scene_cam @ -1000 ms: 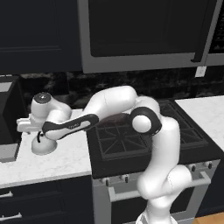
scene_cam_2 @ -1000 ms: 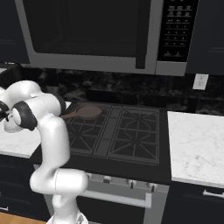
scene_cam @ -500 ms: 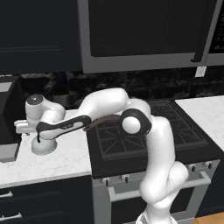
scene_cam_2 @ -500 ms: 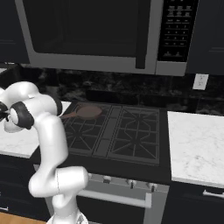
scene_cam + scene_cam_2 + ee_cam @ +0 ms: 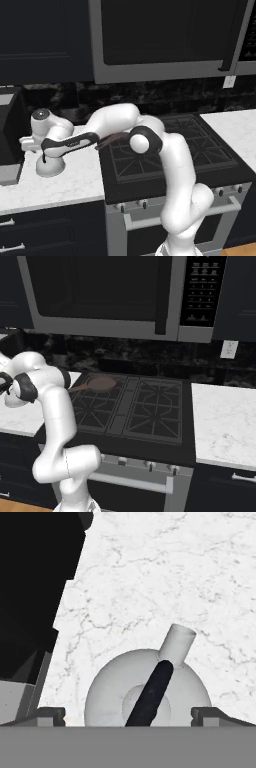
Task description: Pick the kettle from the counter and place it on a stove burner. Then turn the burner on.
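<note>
**Hand view: end effector spread over the kettle, handle running on a slant between its tips**

Hand view looks straight down on the small squat dome-shaped white-silver kettle, which sits at the bottom centre of the frame on the white marble-look worktop. The end effector is spread wide: its 2 dark finger tips stand at the bottom left and bottom right of the frame, one on either side of the dome, touching nothing as far as I can see.

The kettle's black arched handle runs from the bottom centre up and a little to the right, towards the short white spout, which points to the upper right. So the handle's long axis lies nearly across the line between the 2 tips, slightly skewed. My judgement is that a straight descent would bring the tips to either side of the handle, with perhaps a small roll to square them up.

Left base view shows the same kettle at the left middle of the frame, on the worktop, directly under the end effector. The square black cast-iron stove burner is to its right, well apart. In the right base view a brown long-handled frying pan rests on the rear left grate.
</note>
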